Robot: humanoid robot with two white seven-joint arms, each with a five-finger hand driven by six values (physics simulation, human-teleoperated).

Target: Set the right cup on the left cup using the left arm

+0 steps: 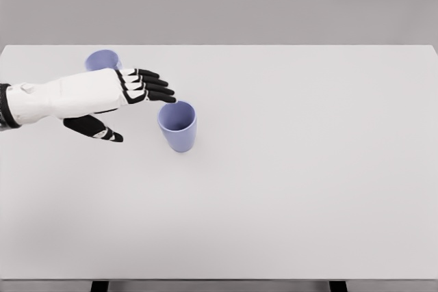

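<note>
Head view, looking down on a wide white bench (287,189) that fills most of the frame, with a plain grey wall behind its far edge. Two short dark supports show under the near edge at the bottom.

Two light purple-blue cups stand upright on the left half of the bench. The right cup (177,126) stands open-mouthed, a little left of the middle of the bench, its rim towards the camera so the inside is visible. The left cup (101,59) stands farther back and to the left, near the far edge; only its upper part shows, because the arm crosses in front of it. The two cups are apart from each other.

The left arm (61,97), white with a dark band at the end away from the hand, comes in from the left edge and reaches across to the right. Its left hand (130,100) has black fingers (154,87) stretched out nearly straight and spread, holding nothing. The fingertips lie just beside the back-left of the right cup's rim; whether they touch it cannot be told. The thumb (96,128) hangs lower, pointing down and right, apart from the cup.
</note>
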